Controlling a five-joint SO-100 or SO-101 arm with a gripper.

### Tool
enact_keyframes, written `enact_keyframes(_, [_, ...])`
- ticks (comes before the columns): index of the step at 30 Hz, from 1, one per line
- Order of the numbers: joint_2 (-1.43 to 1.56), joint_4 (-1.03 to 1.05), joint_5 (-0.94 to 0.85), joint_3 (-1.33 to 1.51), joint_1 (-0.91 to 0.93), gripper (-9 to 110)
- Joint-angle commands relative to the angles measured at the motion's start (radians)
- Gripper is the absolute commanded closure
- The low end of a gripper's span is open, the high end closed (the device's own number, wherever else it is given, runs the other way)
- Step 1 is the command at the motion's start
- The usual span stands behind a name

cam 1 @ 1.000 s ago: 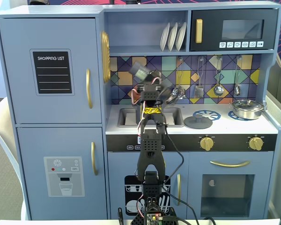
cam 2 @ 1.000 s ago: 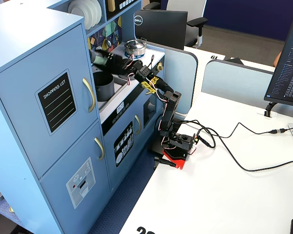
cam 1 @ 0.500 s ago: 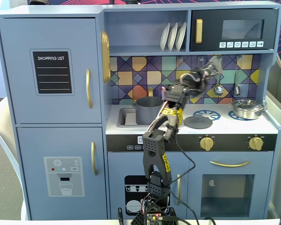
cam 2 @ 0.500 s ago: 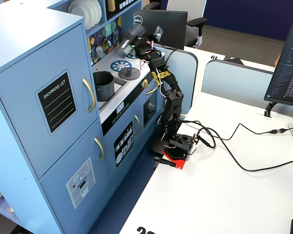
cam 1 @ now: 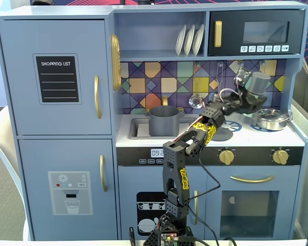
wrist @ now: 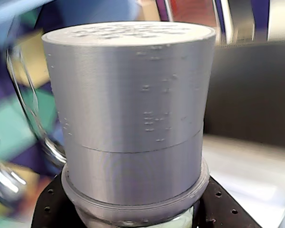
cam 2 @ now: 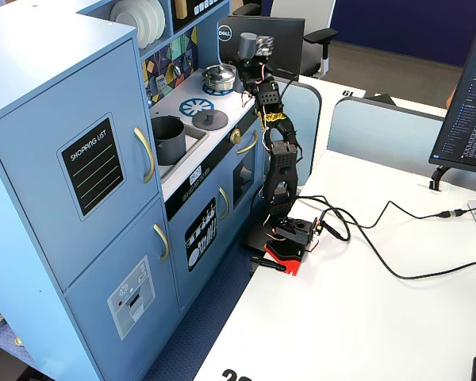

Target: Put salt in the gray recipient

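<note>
I see the salt (cam 1: 257, 83) held up off the worktop (cam 1: 246, 134), above the steel pan (cam 1: 272, 119) at the right end in a fixed view. My gripper (cam 1: 251, 97) is clamped round its lower body; its gray cap (wrist: 128, 85) fills the wrist view. The gray recipient (cam 1: 164, 121) sits in the sink, well apart to the left.
</note>
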Motion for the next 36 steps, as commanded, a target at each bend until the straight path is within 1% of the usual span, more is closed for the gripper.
enact_keyframes(1, [0.097,-0.227,-0.149,0.147,-0.008,101])
enact_keyframes(9, [0.104,-0.393,-0.184,0.318,-0.061,101])
enact_keyframes(19, [0.074,-0.449,-0.166,0.318,-0.094,101])
enact_keyframes(36, [0.035,-0.472,-0.143,0.354,-0.057,101])
